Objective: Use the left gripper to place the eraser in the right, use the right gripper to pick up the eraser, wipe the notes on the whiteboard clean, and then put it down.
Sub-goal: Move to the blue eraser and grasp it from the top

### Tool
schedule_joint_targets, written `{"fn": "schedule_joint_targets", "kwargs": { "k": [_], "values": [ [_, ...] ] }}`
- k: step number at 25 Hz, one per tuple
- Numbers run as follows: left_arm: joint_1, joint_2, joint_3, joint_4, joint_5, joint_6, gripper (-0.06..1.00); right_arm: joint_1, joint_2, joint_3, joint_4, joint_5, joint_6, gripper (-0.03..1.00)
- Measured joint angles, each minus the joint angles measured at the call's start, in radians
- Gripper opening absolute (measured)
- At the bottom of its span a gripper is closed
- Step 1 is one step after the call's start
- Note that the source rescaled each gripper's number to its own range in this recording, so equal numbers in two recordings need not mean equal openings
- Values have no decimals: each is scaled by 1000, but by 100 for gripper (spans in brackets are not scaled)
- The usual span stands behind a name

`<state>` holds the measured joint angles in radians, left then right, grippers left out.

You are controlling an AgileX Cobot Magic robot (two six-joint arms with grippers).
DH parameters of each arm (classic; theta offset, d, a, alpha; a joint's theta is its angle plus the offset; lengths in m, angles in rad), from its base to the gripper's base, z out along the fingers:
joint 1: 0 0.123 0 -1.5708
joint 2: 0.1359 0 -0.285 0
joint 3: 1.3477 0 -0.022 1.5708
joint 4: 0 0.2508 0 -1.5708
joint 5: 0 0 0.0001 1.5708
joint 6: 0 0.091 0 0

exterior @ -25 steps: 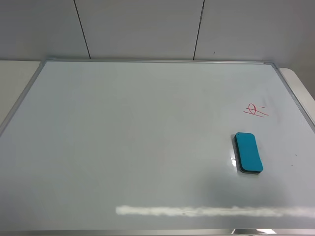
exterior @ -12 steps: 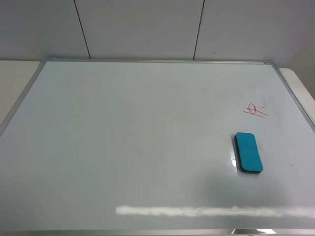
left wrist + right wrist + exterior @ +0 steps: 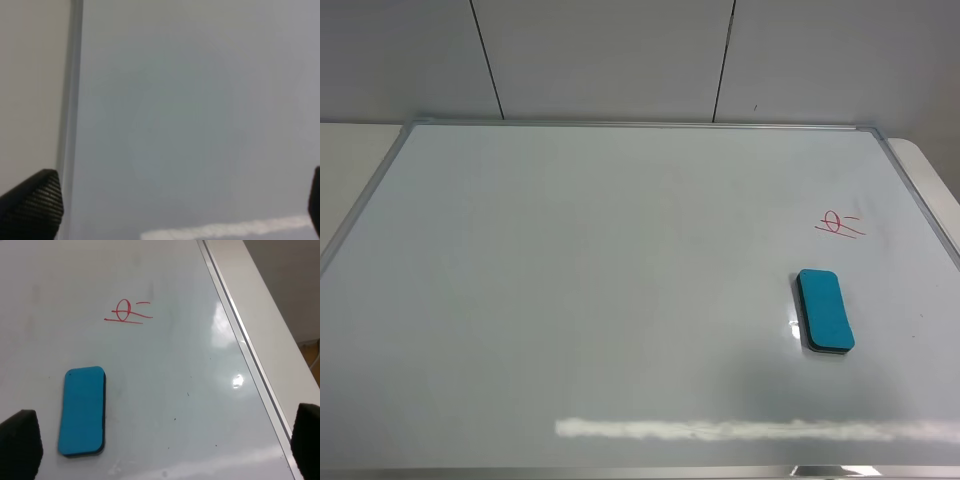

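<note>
From up high, the whiteboard (image 3: 570, 280) fills nearly everything, and neither arm shows over it. The eraser (image 3: 825, 311) lies flat on the board's right part, its long axis running from the near edge toward the back wall, a touch slanted. The notes (image 3: 839, 224) sit just beyond its far end, apart from it. Through the left wrist camera, the left gripper (image 3: 172, 205) has its fingers spread wide with nothing between them, over bare board beside the frame (image 3: 75, 100); no eraser shows there. Through the right wrist camera, the right gripper (image 3: 162, 445) is likewise spread wide and empty. The eraser is below it, nearer one finger than the other, and lengthwise it points away toward the red scribble. I'd say the right arm is clearly the nearer one, its fingers already set across the eraser's narrow width. There is open board between eraser and frame.
</note>
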<state>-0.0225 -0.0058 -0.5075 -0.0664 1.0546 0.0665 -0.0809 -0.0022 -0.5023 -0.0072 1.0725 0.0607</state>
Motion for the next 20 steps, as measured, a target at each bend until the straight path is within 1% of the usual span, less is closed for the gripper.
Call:
{"fn": "schedule_joint_targets", "kwargs": {
  "k": [20],
  "values": [
    [0, 0, 0, 0, 0, 0, 100, 0, 0, 0, 0, 0, 0, 100]
  ]
}}
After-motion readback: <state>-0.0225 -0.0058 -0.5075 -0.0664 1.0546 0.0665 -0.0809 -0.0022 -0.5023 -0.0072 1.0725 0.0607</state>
